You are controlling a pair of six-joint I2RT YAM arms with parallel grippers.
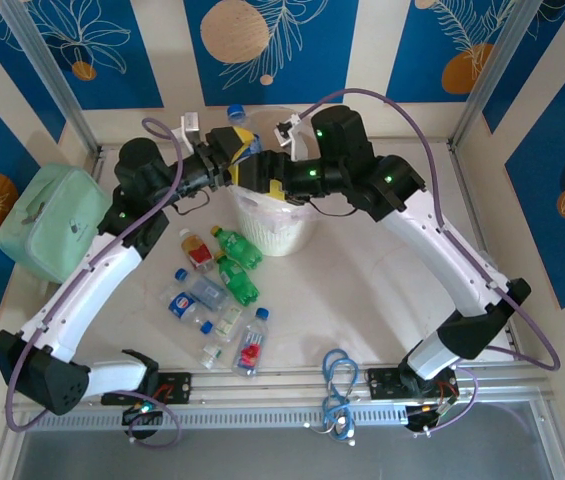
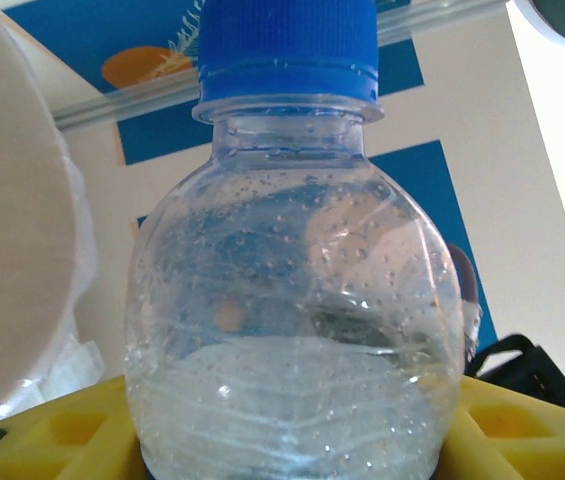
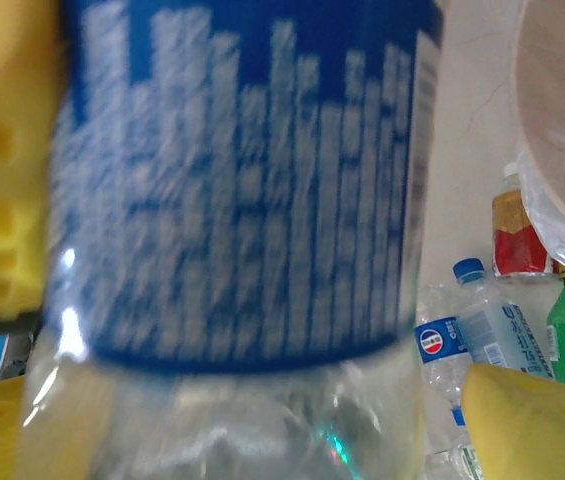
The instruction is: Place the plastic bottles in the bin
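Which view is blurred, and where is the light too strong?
Right wrist view: the near bottle with its blue label is smeared, the table bottles behind sharper. Left wrist view: the blue-capped bottle is sharp, droplets visible, the right edge washed out white. Top external view: sharp, evenly lit.

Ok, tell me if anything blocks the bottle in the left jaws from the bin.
The right jaws, closing on a blue-labelled bottle that may be the same one, crowd the mouth of the bin beside it. Nothing else visible blocks the blue-capped bottle.
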